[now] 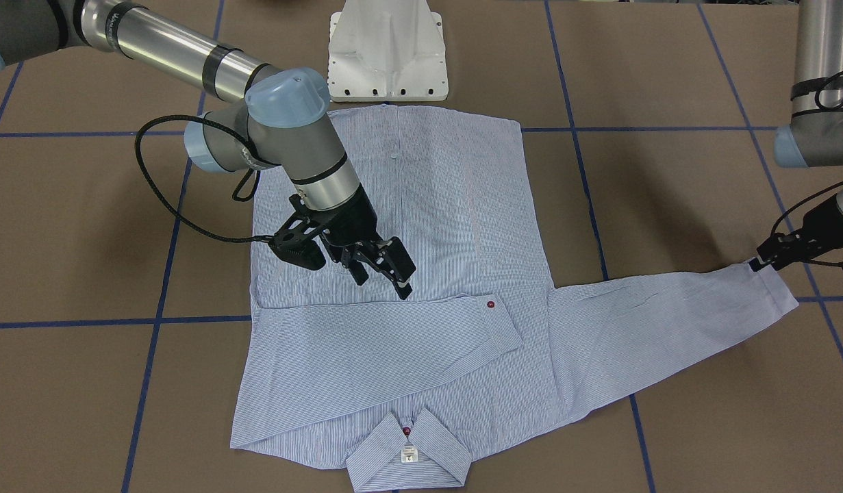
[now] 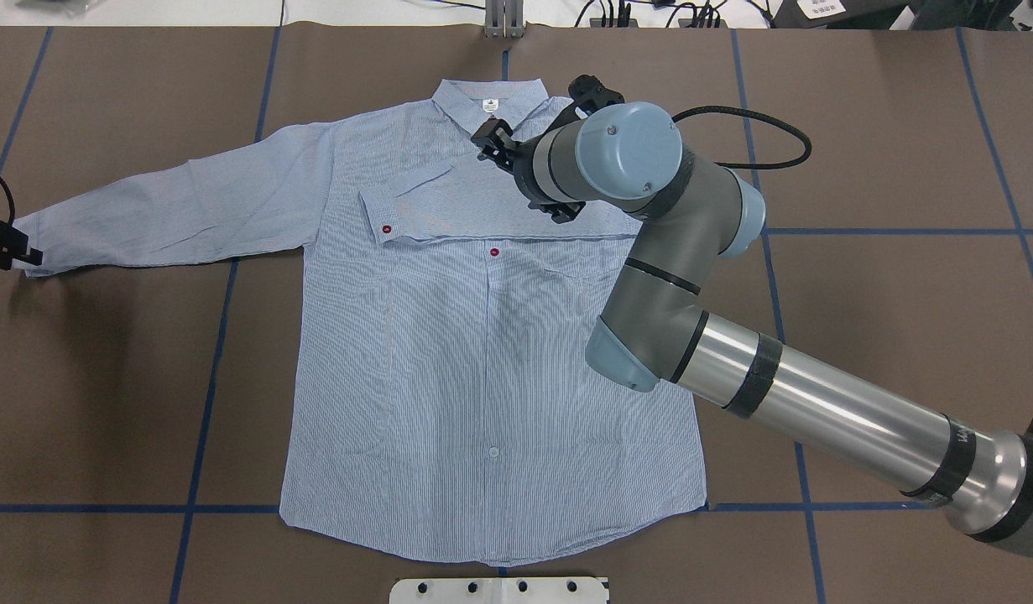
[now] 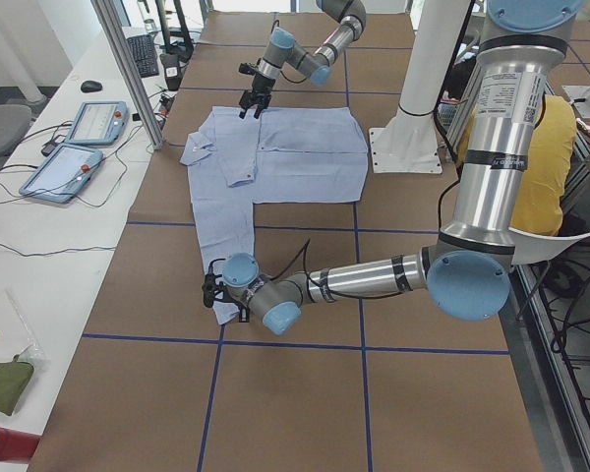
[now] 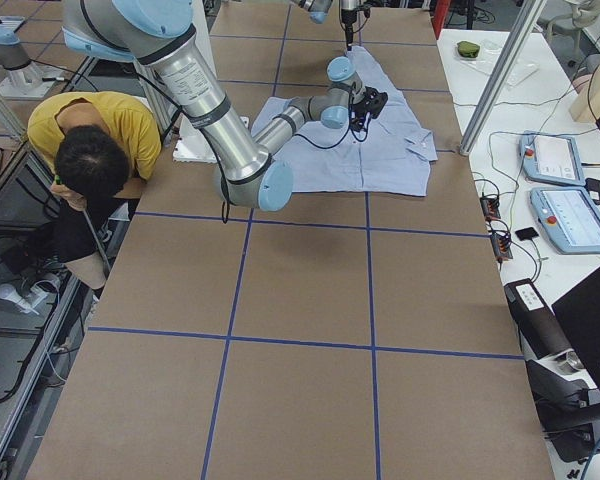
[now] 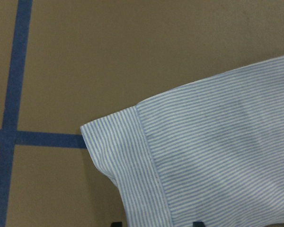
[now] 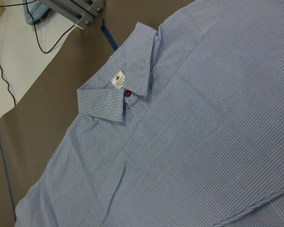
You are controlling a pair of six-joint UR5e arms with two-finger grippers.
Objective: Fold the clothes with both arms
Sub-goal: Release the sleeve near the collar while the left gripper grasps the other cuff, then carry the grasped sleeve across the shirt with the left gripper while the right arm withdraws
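Note:
The light blue striped shirt [image 2: 482, 361] lies flat and front up, with its collar [image 2: 487, 96] on the far side from the robot base. One sleeve [image 2: 482, 210] is folded across the chest, its cuff [image 2: 382, 220] showing a red button. The other sleeve [image 2: 172, 210] stretches straight out sideways. My right gripper [image 1: 383, 277] hovers open and empty just above the folded sleeve; its wrist view shows the collar [image 6: 116, 94]. My left gripper [image 2: 17, 250] sits at the outstretched sleeve's cuff [image 5: 128, 156]. Its fingertips stand apart, open, at the bottom edge of the left wrist view.
The white pedestal base [image 1: 387, 51] stands right at the shirt's hem. Blue tape lines [image 2: 206, 403] cross the brown table. A person in a yellow top [image 4: 90, 150] crouches behind the robot. Two tablets [image 3: 74, 147] and a metal post [image 3: 128, 69] are just beyond the table's far edge.

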